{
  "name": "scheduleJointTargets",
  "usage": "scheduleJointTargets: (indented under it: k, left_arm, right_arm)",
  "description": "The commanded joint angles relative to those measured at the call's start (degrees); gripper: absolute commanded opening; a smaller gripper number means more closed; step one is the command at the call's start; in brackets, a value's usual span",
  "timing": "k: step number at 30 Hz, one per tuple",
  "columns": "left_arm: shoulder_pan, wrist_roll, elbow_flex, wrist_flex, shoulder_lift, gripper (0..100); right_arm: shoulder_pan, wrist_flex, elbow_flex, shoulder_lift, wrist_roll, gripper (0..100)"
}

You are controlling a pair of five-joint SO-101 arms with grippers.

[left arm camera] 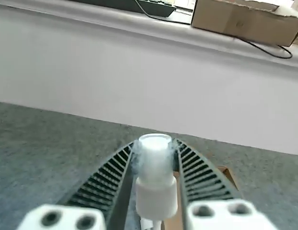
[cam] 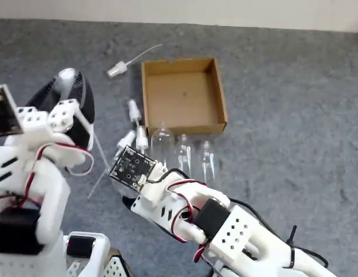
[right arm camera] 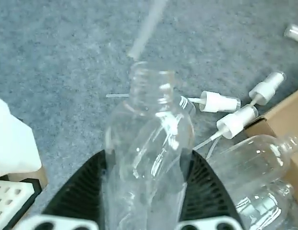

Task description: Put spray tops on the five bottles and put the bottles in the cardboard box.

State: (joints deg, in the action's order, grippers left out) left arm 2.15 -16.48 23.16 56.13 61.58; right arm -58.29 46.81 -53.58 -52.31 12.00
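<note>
Progress was judged to be slight: no bottle was seen capped, and the cardboard box (cam: pixel 184 95) lay empty. Nearest the near edge of the table (cam: pixel 294 86), a clear bottle (right arm camera: pixel 149 120) was held by the right gripper (right arm camera: pixel 149 160), whose fingers were pressed against its two sides, with the open neck pointed away from the wrist. Toward the left edge, a white spray top (left arm camera: pixel 156 191) was pinched between the fingers of the left gripper (left arm camera: pixel 156 143) and kept raised off the table. Its dip tube (right arm camera: pixel 144 28) was hung down toward the held bottle, and the tube's end was seen close by the open neck but not yet inside. Farther in, three more bottles (cam: pixel 183 153) were laid side by side, uncapped, just beside the box's near wall. Three loose spray tops (cam: pixel 142 137) were scattered near its near left corner. Farthest off, one more top (cam: pixel 117 70) lay by the box's far left corner. The first capping was judged to be in hand; every other capping, and all the boxing, was left to do.
</note>
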Motion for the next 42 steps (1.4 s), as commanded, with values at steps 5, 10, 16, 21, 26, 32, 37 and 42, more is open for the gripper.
scheduleJointTargets:
  k: [5, 10, 16, 21, 26, 32, 37, 42]
  left_arm:
    - [0.7, -0.3, 6.3, -6.3, 0.7, 0]
    - [0.7, -0.4, 7.6, -6.0, 0.8, 0]
    - [0.3, -0.6, 8.7, -3.1, 0.9, 0]
    - [-1.1, -0.4, 9.3, 2.5, 0.9, 0]
    - [-9.5, -0.3, 13.1, 3.9, 0.9, 0]
    - [-14.2, -0.3, 17.4, 4.0, 0.9, 0]
    - [-14.4, -0.4, 18.9, 4.0, 1.0, 0]
    - [-14.0, -0.3, 21.2, 4.0, 5.1, 0]
  right_arm:
    - [-0.4, -1.3, 0.4, -1.7, -0.4, 0.3]
    - [-0.3, -1.3, 0.4, -1.7, -0.5, 0.3]
    - [2.1, -1.3, 0.7, -1.7, -0.8, 0.3]
    - [8.1, -1.5, 0.7, -1.7, -7.4, 0.3]
    - [8.4, -1.6, 0.7, -1.7, -8.8, 0.3]
    - [8.8, -2.2, 1.0, -1.8, -8.4, 0.3]
    - [8.8, -11.8, 2.2, -1.8, -8.8, 0.3]
    - [8.8, -21.4, -0.3, -1.8, -8.8, 0.3]
